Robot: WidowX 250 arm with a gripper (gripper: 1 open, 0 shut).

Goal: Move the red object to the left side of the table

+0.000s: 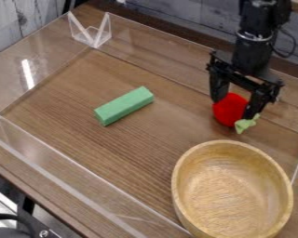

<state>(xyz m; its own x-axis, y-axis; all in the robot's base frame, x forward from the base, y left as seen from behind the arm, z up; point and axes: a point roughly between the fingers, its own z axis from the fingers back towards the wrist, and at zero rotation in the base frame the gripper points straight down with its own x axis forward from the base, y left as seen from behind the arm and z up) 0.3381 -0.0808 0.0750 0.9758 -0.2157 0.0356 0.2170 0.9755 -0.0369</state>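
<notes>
While I watch the single camera feed, the red object (pixel 230 109) sits on the right side of the table (pixel 101 153), a small round strawberry-like toy with a matte red body. A light green leafy tip (pixel 248 124) pokes out from its lower right, toward the near right corner. It is much smaller than the bowl on the surface.

My gripper (pixel 244 96) hangs right over it, pointing straight down, with its black jaws spread wide. One finger comes down at the toy's left edge and the other at its right, so the red body shows between them. I cannot tell from this angle whether either finger touches it; nothing is clamped.

Just in front of the toy, toward the camera, stands a round wooden bowl (pixel 234 191), pale and grained inside, near the toy but apart from it. Well to the left of the toy, around the middle of the brown wood-grain top, lies a green rectangular block (pixel 124 105), set at a slant. Low clear acrylic walls (pixel 64 177) edge the surface, and a clear angled bracket (pixel 89 31) stands at the far left corner.

I can read no brand, label or writing on the toy, the block, the bowl or the arm.
</notes>
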